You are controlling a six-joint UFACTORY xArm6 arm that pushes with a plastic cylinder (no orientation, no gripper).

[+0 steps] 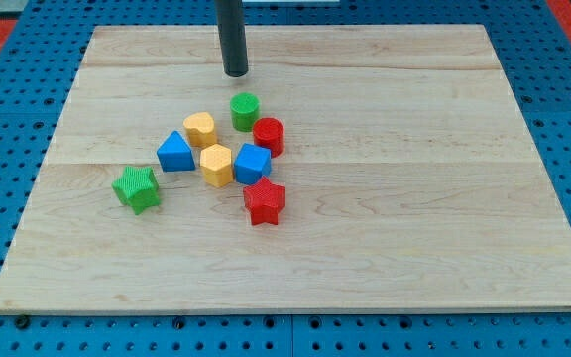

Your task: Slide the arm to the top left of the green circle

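The green circle (245,110) is a short green cylinder at the top of a cluster of blocks near the board's middle. My tip (236,74) is the lower end of the dark rod that comes down from the view's top. It stands just above and slightly left of the green circle, apart from it with a small gap. A red cylinder (268,135) touches the green circle at its lower right. A yellow heart-like block (199,129) lies to its lower left.
A blue triangle (175,152), a yellow hexagon (216,165), a blue cube (252,164), a red star (264,201) and a green star (136,187) lie lower in the cluster. The wooden board (414,198) sits on a blue pegboard.
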